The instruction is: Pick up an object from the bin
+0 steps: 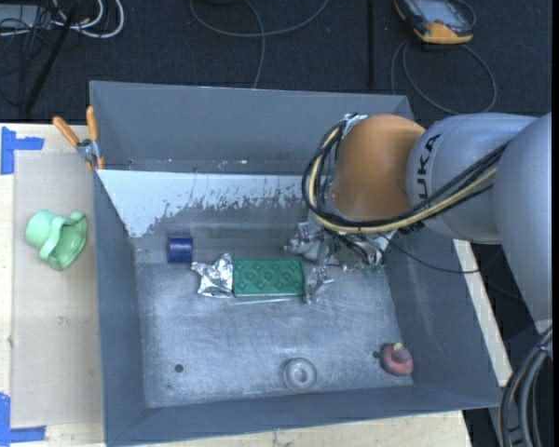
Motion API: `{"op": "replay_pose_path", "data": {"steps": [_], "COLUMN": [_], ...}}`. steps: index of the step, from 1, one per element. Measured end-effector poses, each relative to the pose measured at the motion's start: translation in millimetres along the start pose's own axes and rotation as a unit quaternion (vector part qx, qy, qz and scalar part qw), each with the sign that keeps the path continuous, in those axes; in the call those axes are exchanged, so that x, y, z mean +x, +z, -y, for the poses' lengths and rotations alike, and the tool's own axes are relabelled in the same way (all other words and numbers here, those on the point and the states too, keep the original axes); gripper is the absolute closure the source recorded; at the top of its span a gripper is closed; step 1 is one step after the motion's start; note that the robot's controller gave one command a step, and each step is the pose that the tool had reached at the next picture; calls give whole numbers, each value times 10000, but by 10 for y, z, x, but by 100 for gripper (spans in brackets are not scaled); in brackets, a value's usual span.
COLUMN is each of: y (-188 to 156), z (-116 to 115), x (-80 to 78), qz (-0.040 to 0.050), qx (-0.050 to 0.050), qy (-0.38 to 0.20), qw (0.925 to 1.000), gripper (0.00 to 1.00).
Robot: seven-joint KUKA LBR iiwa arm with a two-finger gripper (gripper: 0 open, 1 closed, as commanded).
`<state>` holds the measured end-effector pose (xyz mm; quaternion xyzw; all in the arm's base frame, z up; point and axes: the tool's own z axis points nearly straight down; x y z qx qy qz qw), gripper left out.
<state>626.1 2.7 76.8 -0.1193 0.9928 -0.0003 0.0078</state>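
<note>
Currently tool (315,276) at right end of green studded block (268,278) in middle of bin (168,380), crumpled foil (214,276) touching block's left end; tool's opening cannot be told; block judged light, stiff, slick plastic, best pinched across its long edges.

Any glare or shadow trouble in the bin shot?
Camera view: bright glare band across the bin's back wall; the crumpled foil throws hot highlights; the orange wrist cover seems to shade the gripper and the right end of the green studded block.
</note>
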Motion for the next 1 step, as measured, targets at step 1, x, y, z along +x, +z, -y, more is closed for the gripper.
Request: {"op": "replay_pose_path", "data": {"steps": [1], "y": [-1346], "z": [-208], "x": [0], "qz": [-33], "qx": [-5], "qy": [76], "qw": [10000], "gripper": [100]}}
